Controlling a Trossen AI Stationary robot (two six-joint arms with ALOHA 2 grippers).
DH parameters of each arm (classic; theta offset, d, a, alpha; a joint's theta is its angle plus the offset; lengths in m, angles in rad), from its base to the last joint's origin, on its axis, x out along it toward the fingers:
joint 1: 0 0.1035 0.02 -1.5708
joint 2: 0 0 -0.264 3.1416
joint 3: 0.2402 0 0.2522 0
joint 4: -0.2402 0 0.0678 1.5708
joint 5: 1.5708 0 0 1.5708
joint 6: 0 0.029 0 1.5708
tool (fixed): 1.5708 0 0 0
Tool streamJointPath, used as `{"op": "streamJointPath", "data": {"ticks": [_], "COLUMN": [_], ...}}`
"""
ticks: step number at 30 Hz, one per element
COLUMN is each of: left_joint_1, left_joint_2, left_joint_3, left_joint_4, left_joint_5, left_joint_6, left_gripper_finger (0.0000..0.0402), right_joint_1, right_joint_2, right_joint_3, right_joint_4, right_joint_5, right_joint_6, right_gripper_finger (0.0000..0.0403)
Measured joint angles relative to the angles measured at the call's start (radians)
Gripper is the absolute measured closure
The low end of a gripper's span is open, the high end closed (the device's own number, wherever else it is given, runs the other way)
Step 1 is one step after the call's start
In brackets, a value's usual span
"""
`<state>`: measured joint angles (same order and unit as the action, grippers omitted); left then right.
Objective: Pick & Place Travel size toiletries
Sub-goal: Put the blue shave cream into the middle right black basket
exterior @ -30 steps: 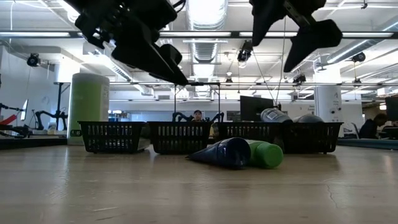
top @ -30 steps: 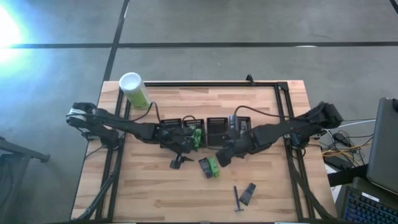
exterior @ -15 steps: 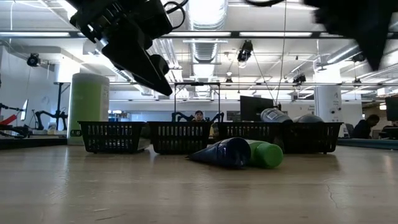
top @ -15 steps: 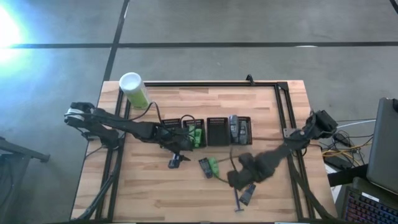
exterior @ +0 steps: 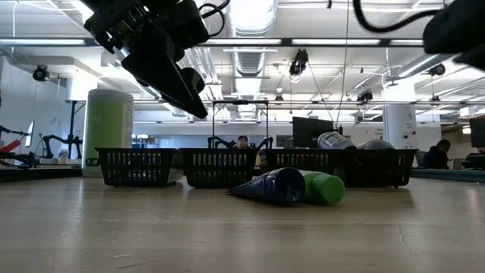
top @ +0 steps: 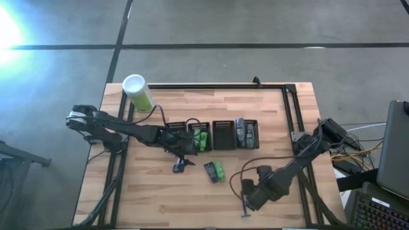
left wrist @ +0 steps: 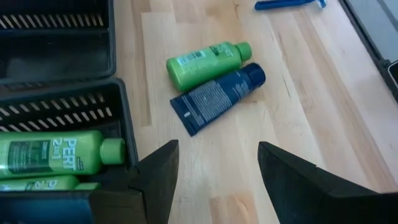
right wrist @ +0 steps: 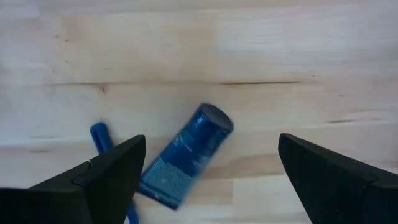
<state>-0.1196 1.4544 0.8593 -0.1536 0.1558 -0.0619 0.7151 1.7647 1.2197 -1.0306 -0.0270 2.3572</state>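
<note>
Right wrist view gives me the dark blue squeeze tube with a round cap (right wrist: 186, 155) lying flat on the pale wooden table (right wrist: 280, 62), with a thin blue razor handle (right wrist: 102, 140) just beside it. My right gripper (right wrist: 211, 171) hangs above that tube, its 2 fingers spread wide, 1 on each side of it and holding nothing. From the high view, the same gripper (top: 250, 195) sits over the near right part of the table, and the razor (top: 243, 209) shows just past it toward the near edge.

Near the table's middle, 2 more items lie touching side by side: a bright green bottle (left wrist: 208, 62) and another dark blue tube (left wrist: 217, 98). My left gripper (left wrist: 214, 168) hovers near them with fingers apart and empty, right at the front edge of the black mesh trays (left wrist: 59, 109). 1 tray compartment holds green bottles (left wrist: 59, 155) lying on their sides. On the high view, the rightmost tray holds grey tubes (top: 245, 133).

A tall green canister with a white cap (top: 137, 92) stands at the far left corner.
</note>
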Motion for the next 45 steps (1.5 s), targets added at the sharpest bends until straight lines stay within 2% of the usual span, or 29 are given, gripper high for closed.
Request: {"op": "streamJointPath", "data": {"ticks": [4,14,21,29,35,41,45], "left_joint_1": [0.0,0.0,0.0,0.0,0.0,0.0,0.0], "left_joint_2": [0.0,0.0,0.0,0.0,0.0,0.0,0.0], "left_joint_3": [0.0,-0.002,-0.005,-0.011,-0.011,-0.011,-0.012], "left_joint_4": [-0.017,-0.031,-0.036,-0.034,-0.035,-0.037,-0.06], "left_joint_5": [0.0,0.0,0.0,0.0,0.0,0.0,0.0], "left_joint_6": [-0.008,-0.008,0.005,0.006,0.006,0.006,0.009], "left_gripper_finger": [0.0179,0.0179,0.0179,0.0179,0.0179,0.0179,0.0179], "right_joint_1": [0.0,-0.001,-0.024,-0.034,-0.034,-0.034,-0.046], "right_joint_2": [0.035,0.081,0.083,0.087,0.086,0.087,0.079], "right_joint_3": [-0.017,-0.122,-0.155,-0.134,-0.149,-0.137,-0.115], "right_joint_4": [0.042,0.339,0.366,0.349,0.349,0.333,0.34], "right_joint_5": [-0.034,-0.062,-0.082,-0.088,-0.095,-0.047,0.06], "right_joint_6": [0.022,0.024,-0.02,-0.136,-0.107,-0.14,-0.178], "right_gripper_finger": [0.0039,0.0039,0.0045,0.0126,0.0175,0.0274,0.034]}}
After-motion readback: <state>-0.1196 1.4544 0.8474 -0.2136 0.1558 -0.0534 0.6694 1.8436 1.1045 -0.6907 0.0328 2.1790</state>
